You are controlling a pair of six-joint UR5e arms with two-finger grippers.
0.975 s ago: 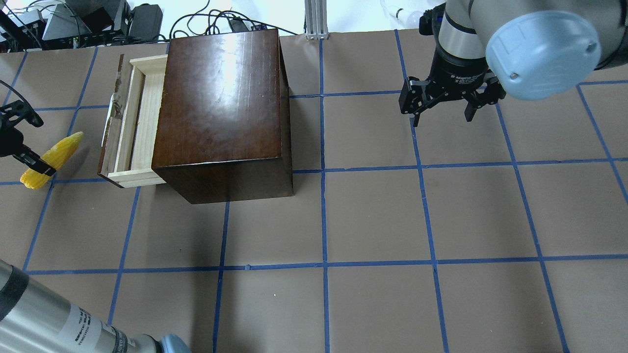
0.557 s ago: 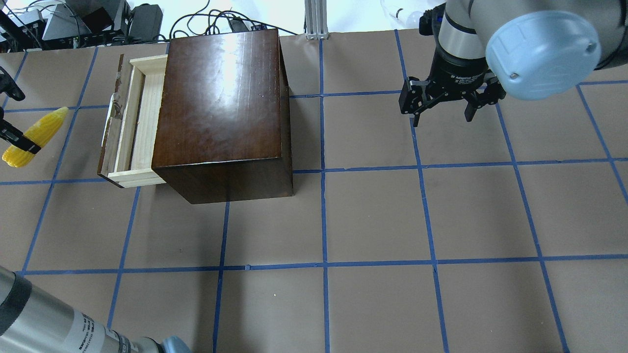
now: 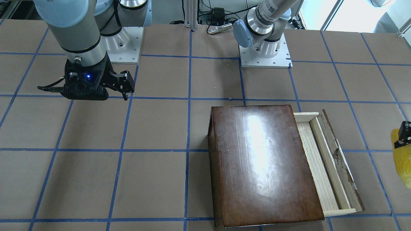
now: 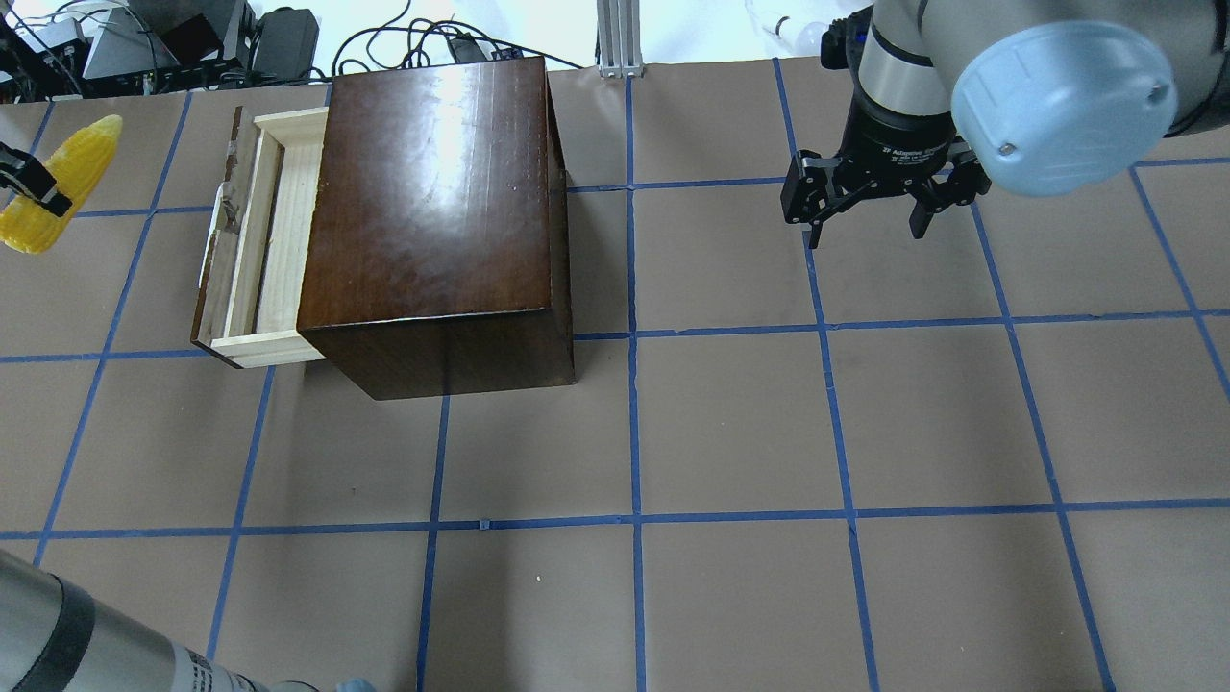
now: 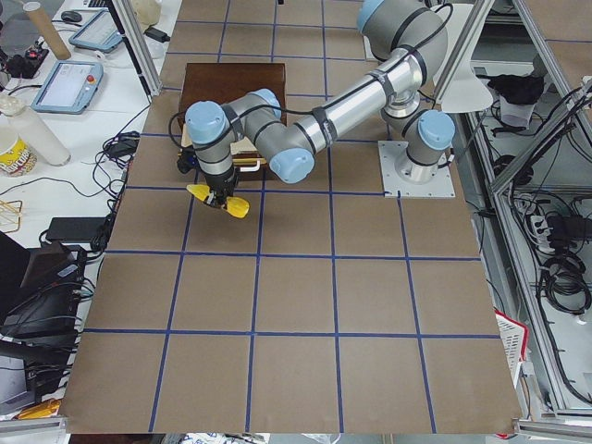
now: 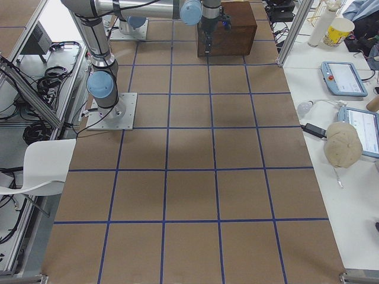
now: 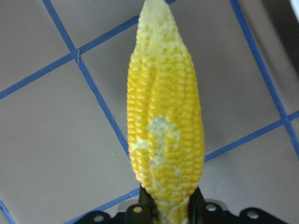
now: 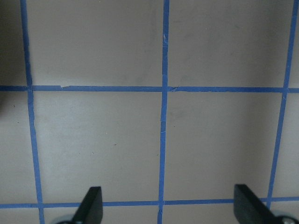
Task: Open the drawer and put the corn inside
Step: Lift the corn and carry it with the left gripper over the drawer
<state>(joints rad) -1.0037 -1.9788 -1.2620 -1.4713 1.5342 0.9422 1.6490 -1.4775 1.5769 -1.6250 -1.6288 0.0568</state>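
The dark-brown wooden box [image 4: 432, 211] stands at the table's far left, its pale-wood drawer [image 4: 259, 240] pulled out to the left, also seen in the front view [image 3: 324, 163]. My left gripper [image 4: 34, 187] is shut on the yellow corn [image 4: 58, 183] and holds it in the air left of the drawer. The corn also shows at the front view's right edge [image 3: 401, 160] and fills the left wrist view [image 7: 166, 121], clamped around its middle. My right gripper [image 4: 865, 226] hangs open and empty over the table at the far right, its fingertips [image 8: 91, 205] spread wide.
Blue tape lines grid the brown table [image 4: 730, 423]. Cables and equipment [image 4: 144, 38] lie beyond the far edge behind the box. The arm bases [image 3: 265, 48] stand on the robot's side.
My left gripper has lifted the corn and carried it toward the table's far edge, still left of the drawer. The right arm and the drawer have not moved.
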